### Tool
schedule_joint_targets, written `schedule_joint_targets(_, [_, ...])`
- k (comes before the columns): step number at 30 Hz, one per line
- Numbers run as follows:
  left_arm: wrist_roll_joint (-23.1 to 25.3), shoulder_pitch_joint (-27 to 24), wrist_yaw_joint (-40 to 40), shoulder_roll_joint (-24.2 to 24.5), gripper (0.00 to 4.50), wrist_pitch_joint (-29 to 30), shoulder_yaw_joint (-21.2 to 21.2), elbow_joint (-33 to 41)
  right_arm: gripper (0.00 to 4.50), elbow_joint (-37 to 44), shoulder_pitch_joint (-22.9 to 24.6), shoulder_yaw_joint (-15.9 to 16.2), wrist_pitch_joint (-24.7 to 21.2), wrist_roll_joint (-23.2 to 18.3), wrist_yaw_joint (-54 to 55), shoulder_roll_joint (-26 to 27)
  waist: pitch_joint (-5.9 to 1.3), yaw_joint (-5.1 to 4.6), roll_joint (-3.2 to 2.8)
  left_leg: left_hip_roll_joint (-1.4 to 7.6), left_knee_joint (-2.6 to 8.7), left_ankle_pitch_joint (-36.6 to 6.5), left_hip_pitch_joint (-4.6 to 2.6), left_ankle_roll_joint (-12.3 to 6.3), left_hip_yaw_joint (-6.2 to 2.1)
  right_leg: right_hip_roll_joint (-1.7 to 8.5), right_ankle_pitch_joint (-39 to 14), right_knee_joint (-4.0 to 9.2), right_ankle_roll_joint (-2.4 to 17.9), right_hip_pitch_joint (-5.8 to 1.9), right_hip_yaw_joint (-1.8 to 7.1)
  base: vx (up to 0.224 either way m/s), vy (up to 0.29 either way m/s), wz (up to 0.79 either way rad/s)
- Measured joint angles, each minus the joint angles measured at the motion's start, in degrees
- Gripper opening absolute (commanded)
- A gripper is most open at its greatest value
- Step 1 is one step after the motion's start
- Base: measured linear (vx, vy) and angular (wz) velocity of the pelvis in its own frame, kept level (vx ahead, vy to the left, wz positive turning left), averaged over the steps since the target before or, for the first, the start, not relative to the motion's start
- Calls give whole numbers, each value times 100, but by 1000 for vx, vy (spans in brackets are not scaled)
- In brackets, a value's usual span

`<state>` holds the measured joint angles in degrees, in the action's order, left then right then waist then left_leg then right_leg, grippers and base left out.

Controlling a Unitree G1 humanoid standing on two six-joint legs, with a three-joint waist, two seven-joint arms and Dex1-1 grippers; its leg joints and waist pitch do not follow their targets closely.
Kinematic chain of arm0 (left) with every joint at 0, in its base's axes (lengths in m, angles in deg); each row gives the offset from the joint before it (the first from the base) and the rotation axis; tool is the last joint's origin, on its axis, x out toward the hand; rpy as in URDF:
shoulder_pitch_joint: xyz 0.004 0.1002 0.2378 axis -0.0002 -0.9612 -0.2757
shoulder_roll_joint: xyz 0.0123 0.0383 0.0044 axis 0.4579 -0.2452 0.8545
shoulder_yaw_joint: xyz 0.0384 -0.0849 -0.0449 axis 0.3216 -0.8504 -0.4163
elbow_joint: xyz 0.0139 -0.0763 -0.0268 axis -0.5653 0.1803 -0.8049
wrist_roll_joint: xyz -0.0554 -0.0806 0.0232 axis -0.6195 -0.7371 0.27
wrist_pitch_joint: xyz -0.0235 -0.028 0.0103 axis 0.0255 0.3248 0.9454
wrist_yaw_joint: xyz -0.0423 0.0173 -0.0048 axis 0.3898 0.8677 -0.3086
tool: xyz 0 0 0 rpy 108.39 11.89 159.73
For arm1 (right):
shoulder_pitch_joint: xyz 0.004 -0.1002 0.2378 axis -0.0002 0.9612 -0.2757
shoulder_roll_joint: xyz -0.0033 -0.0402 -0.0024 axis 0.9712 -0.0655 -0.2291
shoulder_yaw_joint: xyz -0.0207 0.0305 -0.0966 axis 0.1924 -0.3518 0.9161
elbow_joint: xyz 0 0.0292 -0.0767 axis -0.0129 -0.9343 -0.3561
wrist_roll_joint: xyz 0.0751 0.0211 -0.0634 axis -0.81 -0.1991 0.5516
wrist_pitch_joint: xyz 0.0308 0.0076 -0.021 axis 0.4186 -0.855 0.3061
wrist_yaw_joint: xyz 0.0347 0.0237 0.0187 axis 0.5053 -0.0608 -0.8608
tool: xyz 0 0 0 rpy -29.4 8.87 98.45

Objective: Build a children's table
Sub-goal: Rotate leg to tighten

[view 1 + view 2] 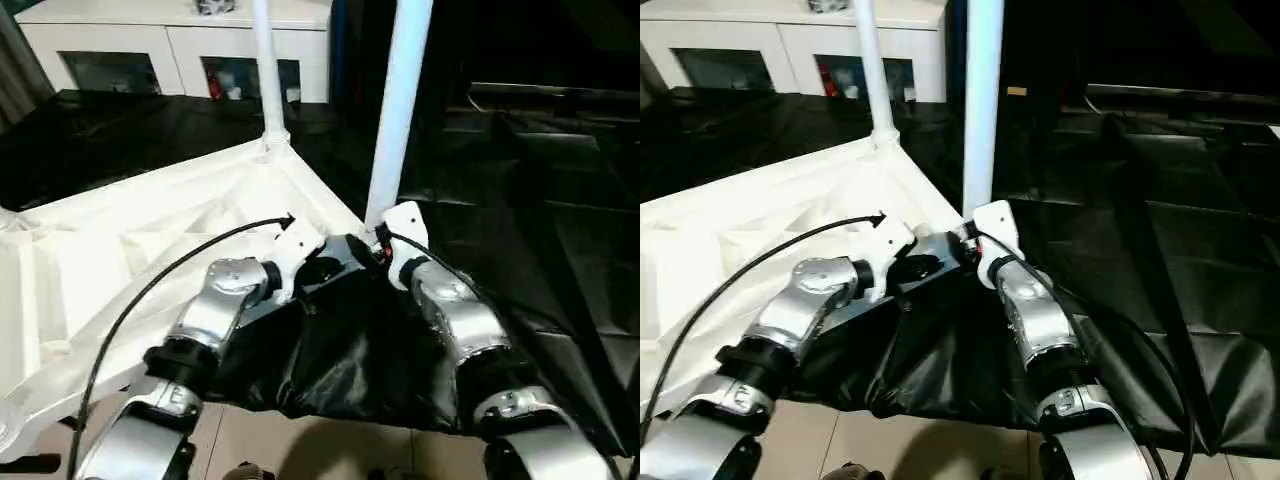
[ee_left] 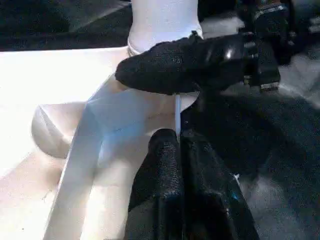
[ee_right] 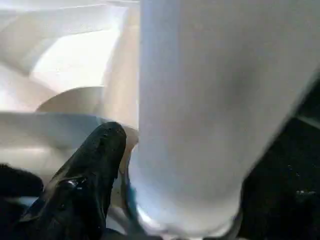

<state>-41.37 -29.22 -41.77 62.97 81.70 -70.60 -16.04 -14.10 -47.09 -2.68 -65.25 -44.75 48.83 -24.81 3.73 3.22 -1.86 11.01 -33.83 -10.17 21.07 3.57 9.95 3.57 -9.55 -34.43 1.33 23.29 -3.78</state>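
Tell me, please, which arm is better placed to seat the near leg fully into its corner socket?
The right, I would say. The right gripper is open around the base of the near leg at the tabletop corner, while the left gripper is shut beside it, holding the tabletop's rim.

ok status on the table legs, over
Left tool shut, right tool at near white tubular leg. Both legs upright in white plastic tabletop. Nothing blocking.

Near corner: an upright white leg (image 1: 397, 110) stands in its socket, with the right claw (image 3: 125, 170) and left claw (image 2: 175, 150) crowded against its base.
Far corner: a second leg (image 1: 266, 70) stands upright.
Between legs: bare tabletop (image 1: 130, 230) edge.
Right side: open black sheet (image 1: 540, 240).
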Motion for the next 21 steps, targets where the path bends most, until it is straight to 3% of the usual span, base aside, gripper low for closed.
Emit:
schedule_joint_targets(10, [-356, -298, -1259, 537, 0, -258, 65, 296, 348, 705, 331, 565, 309, -241, -2517, -1191, 4, 28, 2, 1, -2, 1, 4, -1, 1, -1, 0, -1, 0, 3, -1, 0, 0, 0])
schedule_joint_targets(18, [-617, -457, -2117, 911, 0, -319, 104, 454, 348, 1104, 457, 742, 262, -641, -4125, -1717, 9, 82, 12, 5, -11, 3, 4, -3, 1, -1, 1, -5, 1, 2, -2, 0, 0, 0])
schedule_joint_targets(21, [-703, -526, -2394, 1050, 0, -318, 116, 545, 315, 1233, 460, 825, 130, -783, -4561, -1843, 10, 141, 13, 7, -11, 3, 6, -3, 1, -2, 0, -6, 1, 3, -3, 0, 0, 0])
